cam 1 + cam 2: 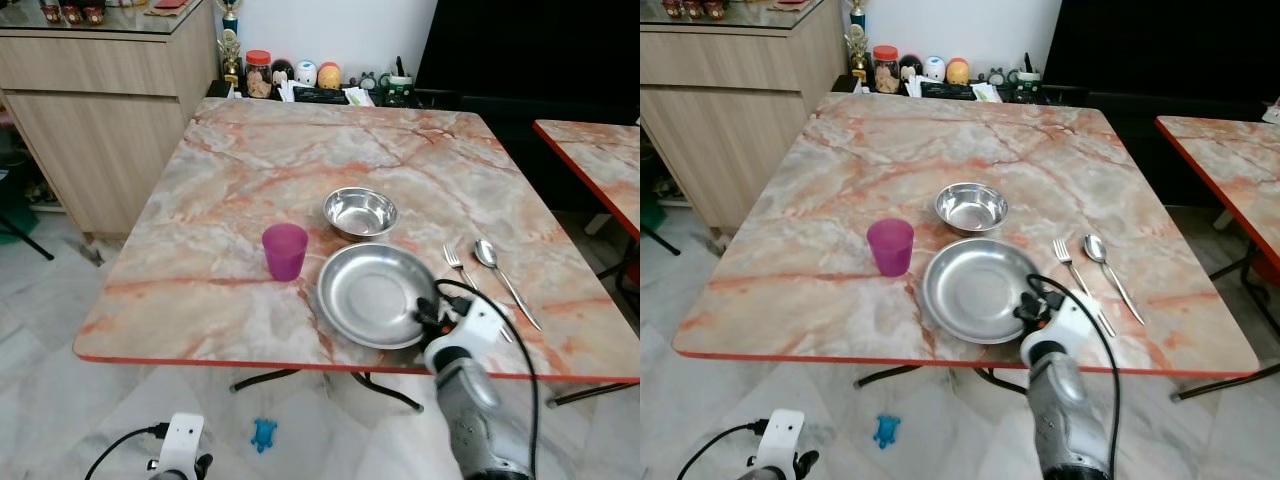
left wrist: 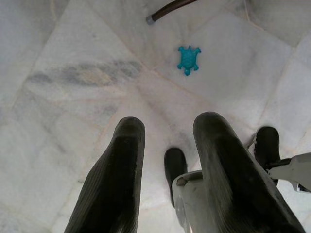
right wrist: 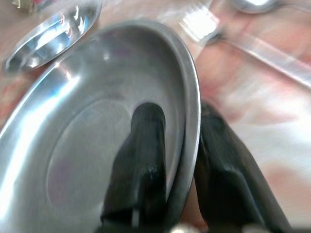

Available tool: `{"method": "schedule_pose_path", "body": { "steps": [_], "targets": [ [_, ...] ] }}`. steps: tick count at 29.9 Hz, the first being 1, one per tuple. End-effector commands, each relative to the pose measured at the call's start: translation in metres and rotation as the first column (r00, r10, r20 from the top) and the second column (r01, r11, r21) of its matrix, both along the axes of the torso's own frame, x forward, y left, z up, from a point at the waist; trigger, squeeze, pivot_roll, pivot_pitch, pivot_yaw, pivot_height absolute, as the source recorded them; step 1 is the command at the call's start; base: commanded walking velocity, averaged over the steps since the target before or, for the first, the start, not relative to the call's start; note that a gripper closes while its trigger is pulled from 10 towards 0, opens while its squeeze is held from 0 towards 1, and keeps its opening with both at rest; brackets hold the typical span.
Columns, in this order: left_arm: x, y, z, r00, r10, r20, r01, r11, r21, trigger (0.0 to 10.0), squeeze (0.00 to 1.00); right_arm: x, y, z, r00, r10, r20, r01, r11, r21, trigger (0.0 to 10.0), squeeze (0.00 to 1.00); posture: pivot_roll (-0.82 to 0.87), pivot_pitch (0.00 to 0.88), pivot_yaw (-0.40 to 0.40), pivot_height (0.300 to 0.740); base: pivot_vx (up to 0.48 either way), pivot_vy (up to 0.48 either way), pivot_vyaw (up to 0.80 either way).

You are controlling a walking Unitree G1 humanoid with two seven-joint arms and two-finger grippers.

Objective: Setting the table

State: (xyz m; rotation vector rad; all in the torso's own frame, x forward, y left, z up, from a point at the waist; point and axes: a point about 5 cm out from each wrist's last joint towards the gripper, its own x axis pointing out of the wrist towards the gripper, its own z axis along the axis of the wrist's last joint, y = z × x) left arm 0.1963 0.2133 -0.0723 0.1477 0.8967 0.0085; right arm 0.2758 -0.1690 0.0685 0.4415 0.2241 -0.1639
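A steel plate (image 1: 375,292) lies near the front edge of the marble table (image 1: 250,170). My right gripper (image 1: 428,312) is at the plate's near right rim, shut on it. In the right wrist view one finger (image 3: 146,145) lies inside the plate (image 3: 87,136) and the other sits outside, with the rim between them. Behind the plate stands a steel bowl (image 1: 360,212), and to its left a purple cup (image 1: 285,250). A fork (image 1: 462,270) and a spoon (image 1: 500,270) lie side by side right of the plate. My left gripper (image 2: 170,128) hangs open over the floor.
A wooden cabinet (image 1: 100,100) stands at the back left, with jars and small figures (image 1: 300,75) behind the table's far edge. A second marble table (image 1: 600,150) is on the right. A blue turtle toy (image 1: 263,434) lies on the tiled floor under the table's front edge.
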Motion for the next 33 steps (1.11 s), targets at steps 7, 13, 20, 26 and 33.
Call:
{"method": "schedule_pose_path", "body": {
  "steps": [7,13,20,26,33],
  "targets": [
    [-0.003,-0.001,-0.002,0.999,-0.031,-0.015,0.031,0.999,0.015,10.0,0.0,-0.017,-0.002,0.017,0.993,0.006,0.122,0.002,0.998,-0.065,0.0,0.0,0.08,0.0,-0.075,0.74,0.0,0.0,0.0],
    [-0.001,-0.001,-0.001,1.0,-0.03,-0.007,0.03,0.999,0.022,10.0,0.0,-0.018,-0.003,0.036,0.971,-0.028,0.236,0.039,0.998,-0.044,10.0,0.0,0.08,0.0,-0.072,0.74,0.0,0.0,0.0],
    [-0.002,0.007,0.0,1.0,0.026,-0.002,-0.026,0.999,0.027,10.0,0.0,0.003,0.007,0.07,0.916,0.011,0.4,0.024,0.996,-0.083,10.0,0.0,0.07,0.002,-0.04,0.74,0.0,0.0,0.0],
    [-0.004,0.014,0.0,0.994,0.107,-0.002,-0.107,0.994,0.02,10.0,0.0,0.013,0.015,0.075,0.905,0.049,0.422,-0.025,0.998,-0.064,10.0,0.0,0.09,0.009,-0.049,0.74,0.0,0.0,0.0],
    [-0.004,0.015,0.0,0.996,0.09,-0.001,-0.09,0.995,0.041,10.0,0.0,0.023,0.022,0.084,0.887,0.082,0.454,-0.059,0.996,-0.065,10.0,0.0,0.09,0.011,-0.051,0.74,0.0,-0.126,0.0]
  ]
}}
